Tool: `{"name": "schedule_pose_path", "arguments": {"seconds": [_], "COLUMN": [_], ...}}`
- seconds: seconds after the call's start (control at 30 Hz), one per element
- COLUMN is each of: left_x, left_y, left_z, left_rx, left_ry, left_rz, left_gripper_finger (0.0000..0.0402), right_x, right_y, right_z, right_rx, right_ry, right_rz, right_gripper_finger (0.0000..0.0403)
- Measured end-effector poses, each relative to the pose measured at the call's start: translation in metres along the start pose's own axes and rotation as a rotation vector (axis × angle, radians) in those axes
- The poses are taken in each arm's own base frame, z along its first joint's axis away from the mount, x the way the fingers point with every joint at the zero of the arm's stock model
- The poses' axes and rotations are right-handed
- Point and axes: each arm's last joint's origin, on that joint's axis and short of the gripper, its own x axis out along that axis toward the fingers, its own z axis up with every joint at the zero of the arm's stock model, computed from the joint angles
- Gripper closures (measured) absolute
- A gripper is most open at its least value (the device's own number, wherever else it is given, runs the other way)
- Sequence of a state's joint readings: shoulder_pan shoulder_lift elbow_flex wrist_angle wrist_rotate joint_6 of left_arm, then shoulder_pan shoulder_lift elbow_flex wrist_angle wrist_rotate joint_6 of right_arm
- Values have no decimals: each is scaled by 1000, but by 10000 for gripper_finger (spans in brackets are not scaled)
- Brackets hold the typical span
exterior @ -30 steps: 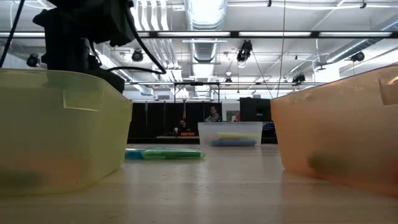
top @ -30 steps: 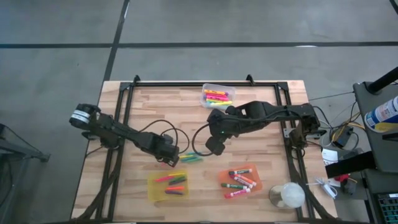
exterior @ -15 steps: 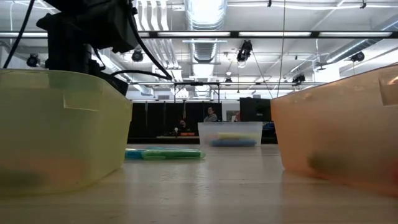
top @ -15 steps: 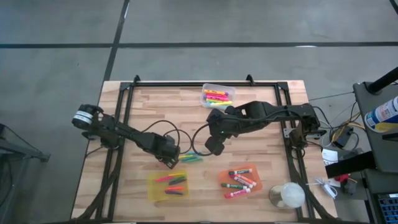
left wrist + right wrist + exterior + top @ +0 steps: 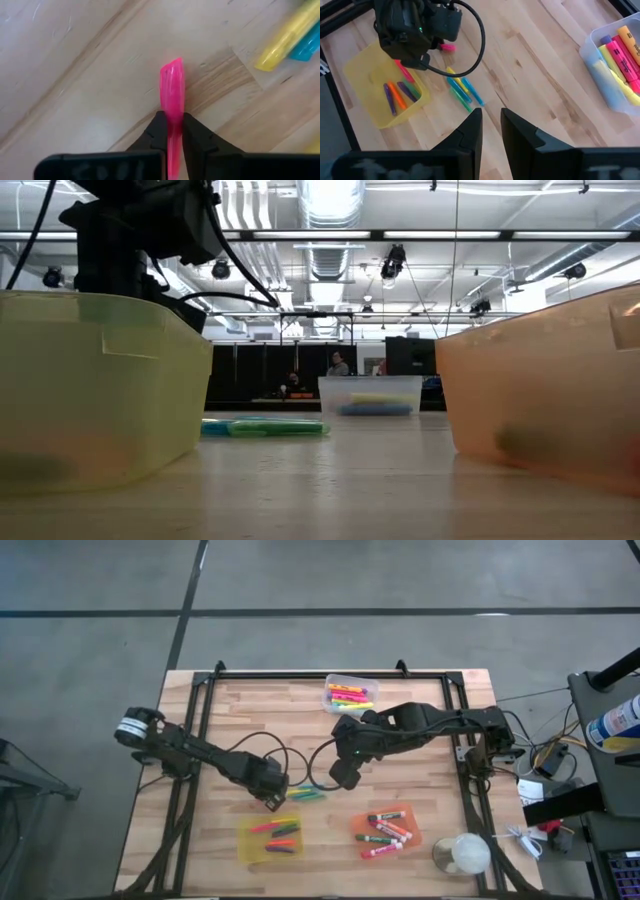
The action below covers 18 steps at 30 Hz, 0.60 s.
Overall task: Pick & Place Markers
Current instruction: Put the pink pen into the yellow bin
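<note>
The left end effector [image 5: 171,131] is low over the wooden table [image 5: 420,765]. Its two dark fingers [image 5: 158,131] are squeezed tight on a pink marker [image 5: 172,92]. The pink marker sticks out past the fingertips, with its tip over the bare wood. Just beside this end effector lies a little bunch of markers [image 5: 306,795], yellow, blue and green, flat on the table. From the table-level camera they show as a green and blue strip [image 5: 265,426].

Close to the left end effector, on the side nearer the table's front edge, sits the yellow bin [image 5: 246,837]. It has pink, orange, green and purple markers [image 5: 280,837] in it.

The right end effector [image 5: 491,131] hangs over the middle of the table, near the loose bunch but not touching it. Its fingers are a small way apart and there is nothing between them.

Beyond the right end effector, by the table's far edge, is the clear bin [image 5: 332,681] with yellow and pink markers [image 5: 349,696]. The orange bin [image 5: 410,837] sits toward the front edge and holds white markers with red and green caps [image 5: 383,831].
</note>
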<state>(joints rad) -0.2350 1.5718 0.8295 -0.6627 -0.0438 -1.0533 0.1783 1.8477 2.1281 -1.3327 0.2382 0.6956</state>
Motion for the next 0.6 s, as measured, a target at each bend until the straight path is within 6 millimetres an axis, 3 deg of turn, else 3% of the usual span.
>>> {"name": "schedule_pose_path", "arguments": {"seconds": [0.3,0.6], "left_x": [-22,-65], "left_y": [5,13], "left_z": [-1,-8], "left_rx": [0,-14], "left_ry": [-31,-101], "left_rz": [-53,-212], "left_gripper_finger": [372,371], "right_x": [1,0], "right_y": [-5,-12], "right_z": [-4,-6], "right_rx": [-35,-46], "right_ry": [44,50], "right_rz": [-49,-142], "right_gripper_finger": [343,344]}}
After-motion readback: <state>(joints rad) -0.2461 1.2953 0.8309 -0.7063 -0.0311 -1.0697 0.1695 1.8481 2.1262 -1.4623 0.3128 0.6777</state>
